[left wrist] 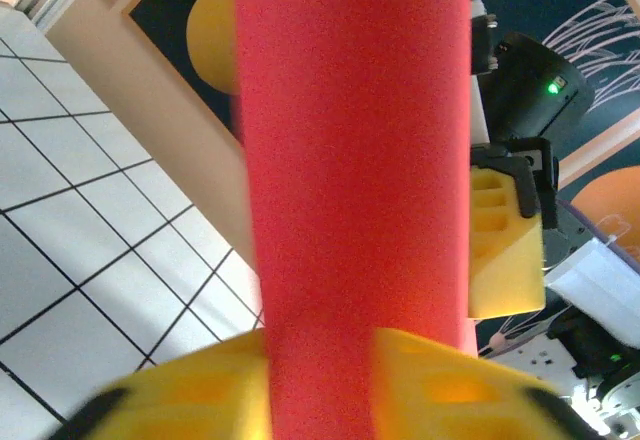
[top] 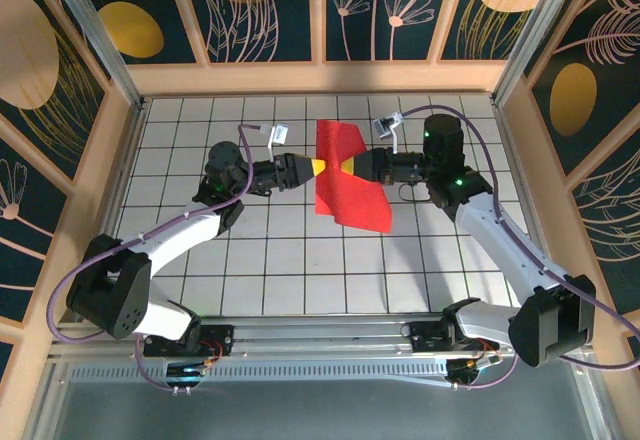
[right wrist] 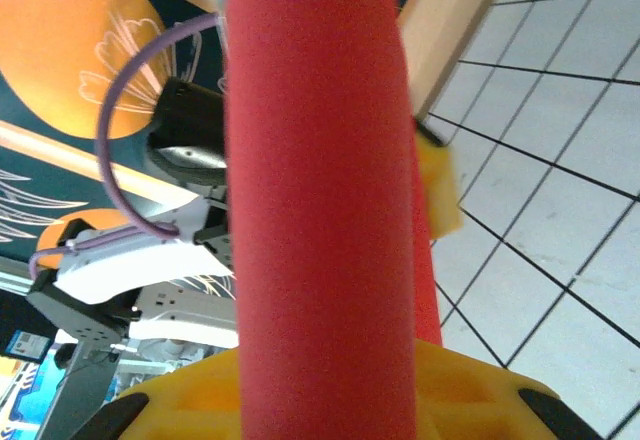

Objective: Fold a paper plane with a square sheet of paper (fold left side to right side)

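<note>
We see a counter point(top: 300, 260) made of white square tiles with thin dark lines between them. A light wooden frame point(top: 320, 77) runs around it. Behind the frame stand dark blue walls point(top: 290, 35) with big orange circles point(top: 137, 28) and thin pale flower drawings point(top: 350, 0). Shiny silver posts point(top: 92, 32) rise at the far corners.

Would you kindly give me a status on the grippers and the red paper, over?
Left gripper, right gripper both partly open around thin bright red paper sheet. Sheet folded, held up between them. Nothing in the way.
</note>
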Available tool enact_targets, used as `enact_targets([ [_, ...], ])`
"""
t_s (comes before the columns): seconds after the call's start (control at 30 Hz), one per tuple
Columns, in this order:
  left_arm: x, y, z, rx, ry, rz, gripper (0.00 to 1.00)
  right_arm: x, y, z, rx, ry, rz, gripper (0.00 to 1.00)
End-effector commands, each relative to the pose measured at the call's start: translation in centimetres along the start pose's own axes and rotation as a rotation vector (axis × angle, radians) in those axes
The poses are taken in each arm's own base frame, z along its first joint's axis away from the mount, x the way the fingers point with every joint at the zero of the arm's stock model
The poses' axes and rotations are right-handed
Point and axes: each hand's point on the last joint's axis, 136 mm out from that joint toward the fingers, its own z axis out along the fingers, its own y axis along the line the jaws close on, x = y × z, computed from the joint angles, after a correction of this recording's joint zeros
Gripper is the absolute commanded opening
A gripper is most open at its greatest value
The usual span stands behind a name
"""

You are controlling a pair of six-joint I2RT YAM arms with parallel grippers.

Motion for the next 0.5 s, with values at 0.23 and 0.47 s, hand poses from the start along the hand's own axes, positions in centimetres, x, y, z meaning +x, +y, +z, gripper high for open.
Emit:
enact_targets([
  [0.23, 0.1, 1.0, -0.4, -0.092, -0.01, 0.034, 0.0, -0.6, -3.3, -1.2, 0.154, -0.031, -0.01, 0.37],
  [0.47, 3.3, 7.6, -1.4, -0.329, 0.034, -0.149, 0.0, -0.8, -8.0, -3.4, 0.386, -0.096, 0.043, 0.68],
])
